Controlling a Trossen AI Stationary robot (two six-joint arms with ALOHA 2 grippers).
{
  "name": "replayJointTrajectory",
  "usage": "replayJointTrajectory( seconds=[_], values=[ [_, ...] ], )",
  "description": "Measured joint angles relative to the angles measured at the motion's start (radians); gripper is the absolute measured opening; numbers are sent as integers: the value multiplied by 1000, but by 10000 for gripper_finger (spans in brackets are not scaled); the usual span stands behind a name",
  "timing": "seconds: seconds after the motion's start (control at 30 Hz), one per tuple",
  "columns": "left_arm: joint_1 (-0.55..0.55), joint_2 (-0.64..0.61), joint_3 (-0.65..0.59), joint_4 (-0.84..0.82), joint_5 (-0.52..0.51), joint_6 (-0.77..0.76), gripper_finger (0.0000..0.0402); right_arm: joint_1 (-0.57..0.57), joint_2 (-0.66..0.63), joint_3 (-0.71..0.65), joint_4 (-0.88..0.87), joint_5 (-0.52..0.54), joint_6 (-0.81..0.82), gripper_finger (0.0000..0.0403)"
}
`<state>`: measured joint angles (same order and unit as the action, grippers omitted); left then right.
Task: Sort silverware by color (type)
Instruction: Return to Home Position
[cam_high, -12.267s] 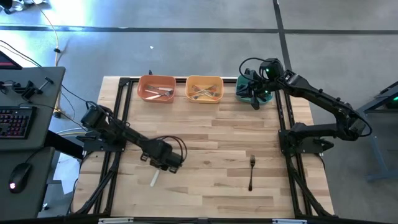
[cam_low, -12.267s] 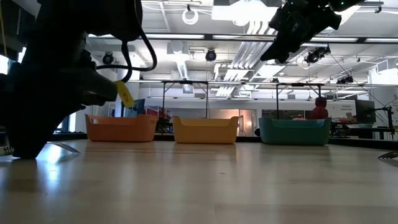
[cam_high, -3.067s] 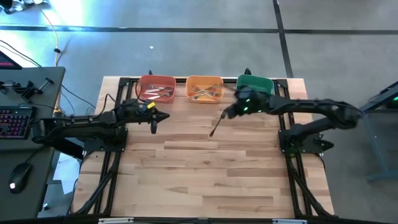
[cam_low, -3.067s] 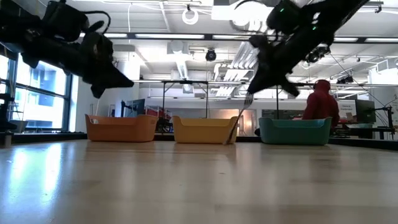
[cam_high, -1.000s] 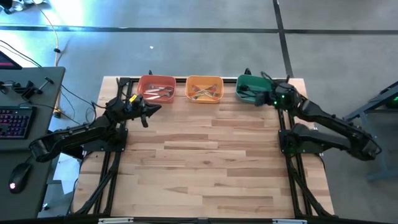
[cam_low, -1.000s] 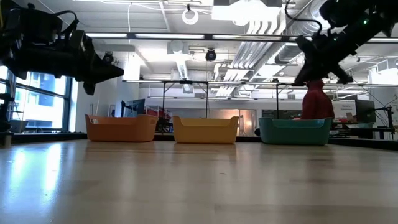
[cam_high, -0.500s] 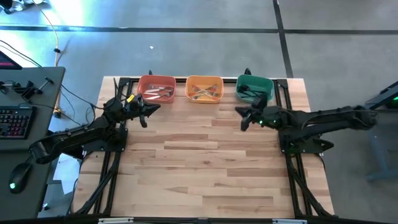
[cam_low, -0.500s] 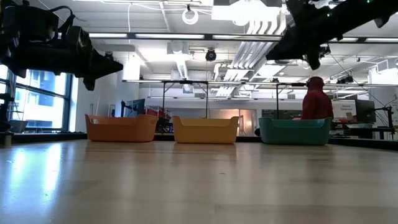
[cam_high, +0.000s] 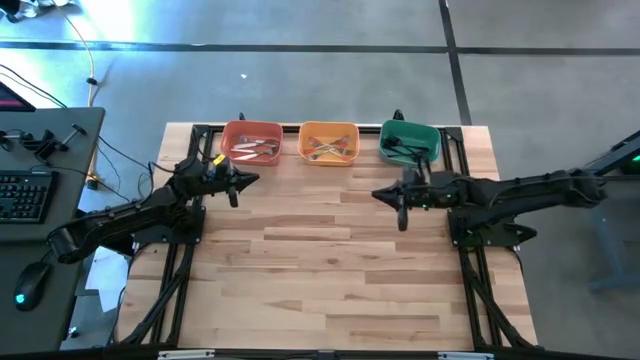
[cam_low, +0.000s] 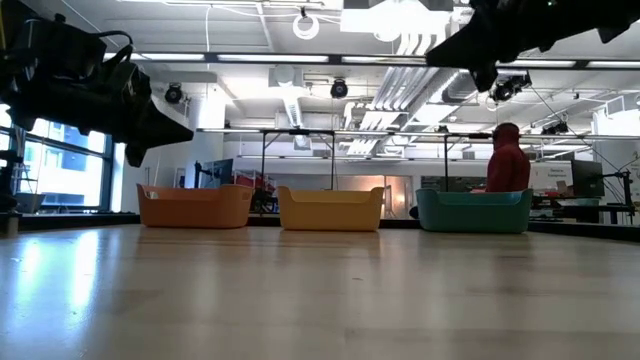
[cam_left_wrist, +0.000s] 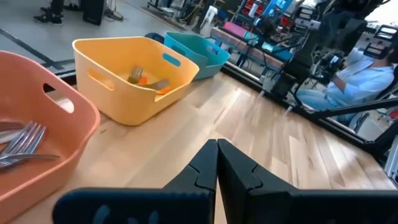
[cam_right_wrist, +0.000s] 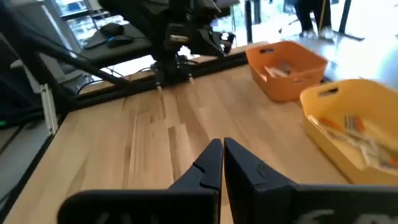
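Along the far edge of the pale wooden table (cam_high: 330, 270): salmon-orange plastic bin (cam_high: 228, 140), yellow plastic bin (cam_high: 328, 125), teal-green plastic bin (cam_high: 426, 135). Above bare wood, left gripper (cam_left_wrist: 217, 143) by the salmon-orange bin, right gripper (cam_right_wrist: 222, 143) before the teal-green; fingers of both pressed together. In every bin, silverware (cam_high: 258, 150): small forks.

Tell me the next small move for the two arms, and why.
Probably pull the right claw back from the middle of the table toward its base, and keep the left claw where it is. Both claws are shut and empty, no loose fork shows on the wood, and the forks in view lie inside the three bins.
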<state>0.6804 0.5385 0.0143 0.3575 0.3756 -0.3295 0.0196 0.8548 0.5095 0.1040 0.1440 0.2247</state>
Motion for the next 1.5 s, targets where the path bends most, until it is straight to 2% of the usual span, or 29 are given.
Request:
replayJointTrajectory(
  seconds=[0.13, 0.4, 0.6, 0.77, 0.93, 1.17, 1.5],
  values=[
    [0, 0, 0, 0, 0, 0, 0, 16, -93, -23, -55, -23, -60, 0],
    [0, 0, 0, 1, 0, 0, 0, 51, -375, -351, 184, -26, 7, 0],
    [0, 0, 0, 1, 0, 0, 0, 54, -551, -487, 202, -20, 0, 0],
    [0, 0, 0, 1, 0, 0, 0, 53, -659, -499, 89, 13, -42, 0],
    [0, 0, 0, 1, 0, 0, 0, 53, -752, -499, -46, 121, -50, 0],
    [0, 0, 0, 0, 0, 0, 0, 41, -783, -499, -40, 222, -83, 0],
    [0, 0, 0, 0, 0, 0, 0, 24, -750, -499, -40, 214, -47, 0]
  ],
)
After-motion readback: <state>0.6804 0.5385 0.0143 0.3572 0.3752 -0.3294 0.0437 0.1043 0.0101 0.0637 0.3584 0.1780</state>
